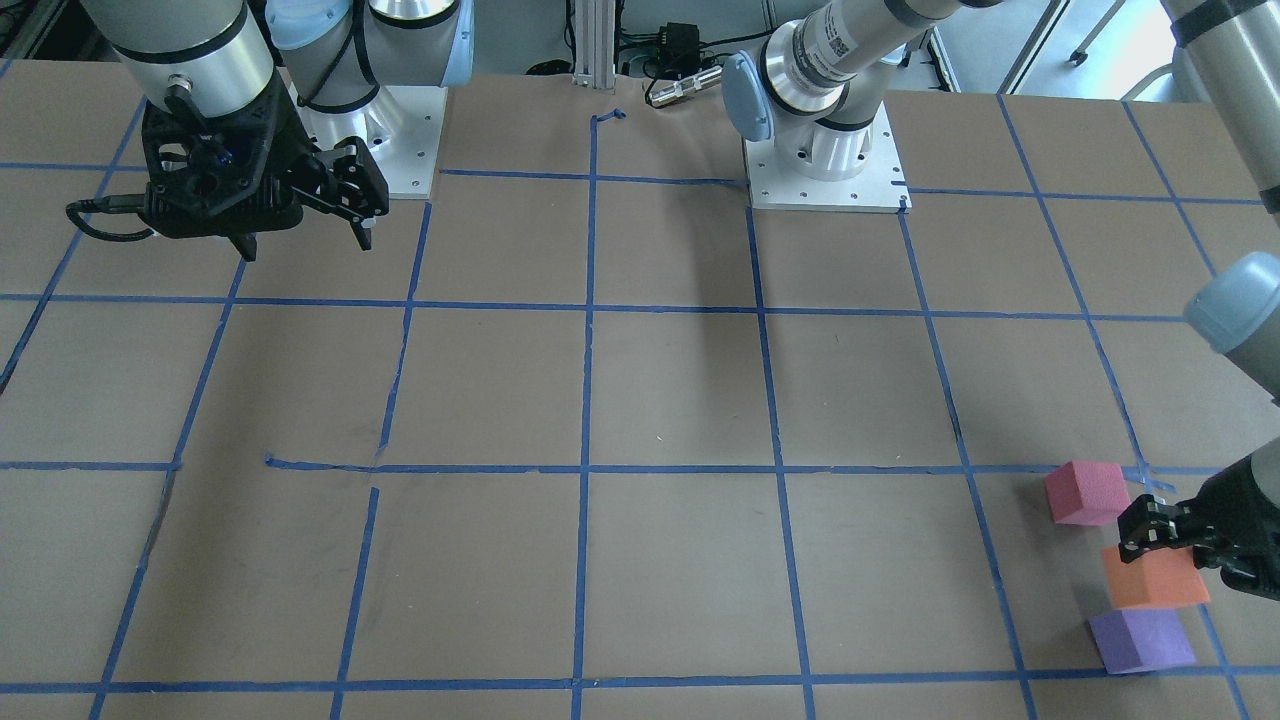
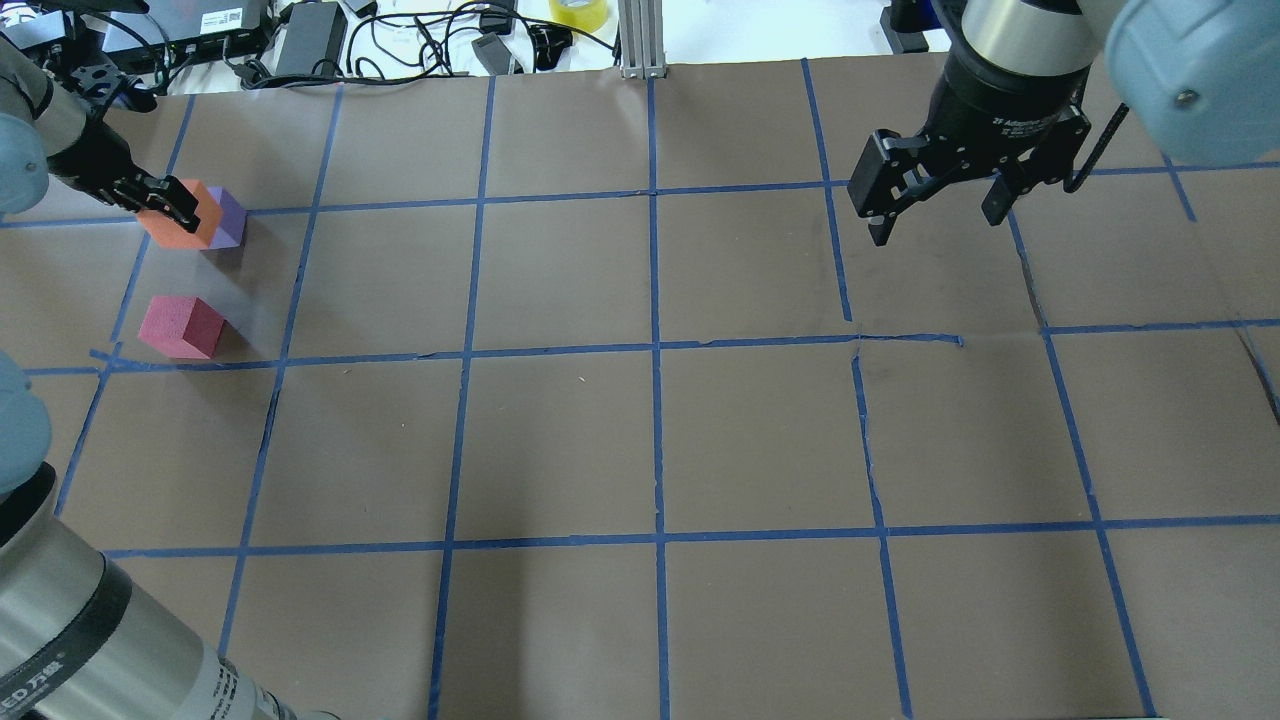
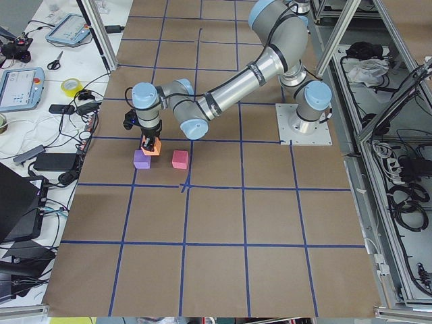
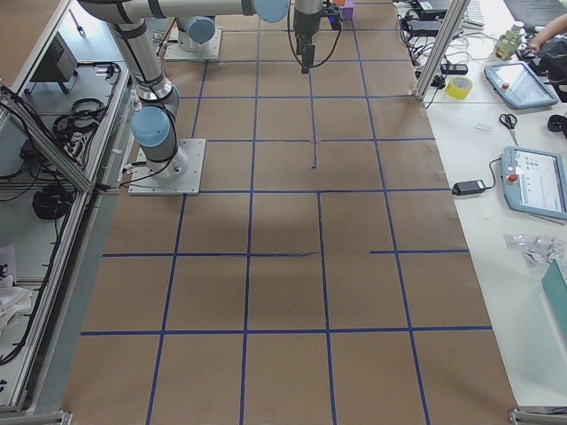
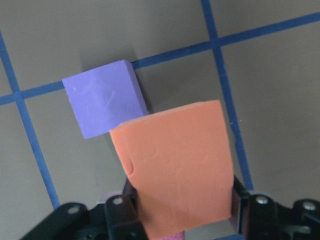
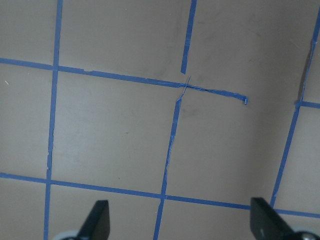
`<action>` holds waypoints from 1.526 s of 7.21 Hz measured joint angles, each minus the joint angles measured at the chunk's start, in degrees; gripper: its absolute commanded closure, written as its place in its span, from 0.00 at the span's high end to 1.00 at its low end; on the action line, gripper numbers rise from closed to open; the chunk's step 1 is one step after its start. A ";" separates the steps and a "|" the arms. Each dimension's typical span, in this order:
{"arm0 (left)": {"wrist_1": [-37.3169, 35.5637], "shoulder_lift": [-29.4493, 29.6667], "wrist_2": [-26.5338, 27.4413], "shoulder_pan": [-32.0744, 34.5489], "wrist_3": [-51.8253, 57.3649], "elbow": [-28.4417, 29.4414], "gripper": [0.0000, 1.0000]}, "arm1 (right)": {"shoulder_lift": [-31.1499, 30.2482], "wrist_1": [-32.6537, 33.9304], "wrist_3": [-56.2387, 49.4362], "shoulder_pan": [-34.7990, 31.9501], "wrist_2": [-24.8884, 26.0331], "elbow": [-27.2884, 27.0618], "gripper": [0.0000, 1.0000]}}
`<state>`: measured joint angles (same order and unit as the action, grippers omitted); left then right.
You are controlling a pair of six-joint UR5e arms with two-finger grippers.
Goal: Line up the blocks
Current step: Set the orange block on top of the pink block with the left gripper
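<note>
the left gripper (image 5: 182, 202) holds the orange block (image 5: 175, 170) pinched between its fingers (image 5: 239, 200), and the step in hand looks like setting it down in a row with the other two. in the wrist view its near corner hides a corner of the purple block (image 5: 105, 102), so it seems to hang well above the table (image 2: 650, 430). from overhead it sits right by the purple block and apart from the pinkish red block (image 2: 180, 327). to do this well, turn the block so its faces run square with the purple one, bring it straight down rather than sliding it in, and leave a sliver of room so the purple cube is not shoved off line. aim along the line from purple to pinkish red, and open only once the base is flat on the table. foam gives under a squeeze, so it may spring a little on release. the block is matte orange foam, lightly pitted, with a small dent on one edge. the right gripper (image 2: 935, 215) hovers well apart, its fingers spread and empty.
</note>
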<state>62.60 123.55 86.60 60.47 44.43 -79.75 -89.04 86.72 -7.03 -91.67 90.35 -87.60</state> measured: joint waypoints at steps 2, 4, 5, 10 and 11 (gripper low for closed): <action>-0.64 1.33 -0.17 -2.44 2.39 -0.45 0.00 | -0.04 0.25 -0.01 0.00 -0.03 -0.02 1.00; -0.87 1.49 -0.30 -3.51 2.16 -1.84 0.00 | -0.07 0.44 0.00 0.00 -0.23 0.03 1.00; -1.04 1.14 -0.39 -3.51 1.03 -2.12 0.00 | -0.07 0.46 0.00 0.00 -0.28 0.05 1.00; -1.44 1.73 -4.47 -3.17 -2.93 -4.38 0.23 | -0.30 -0.02 0.55 0.00 0.62 0.12 1.00; -1.54 1.81 -4.53 -3.17 -2.84 -5.01 0.50 | -0.43 -0.03 0.85 0.00 0.64 0.14 1.00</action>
<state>61.06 125.36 82.07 57.30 41.59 -84.76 -89.48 86.68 -6.18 -91.67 90.99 -87.47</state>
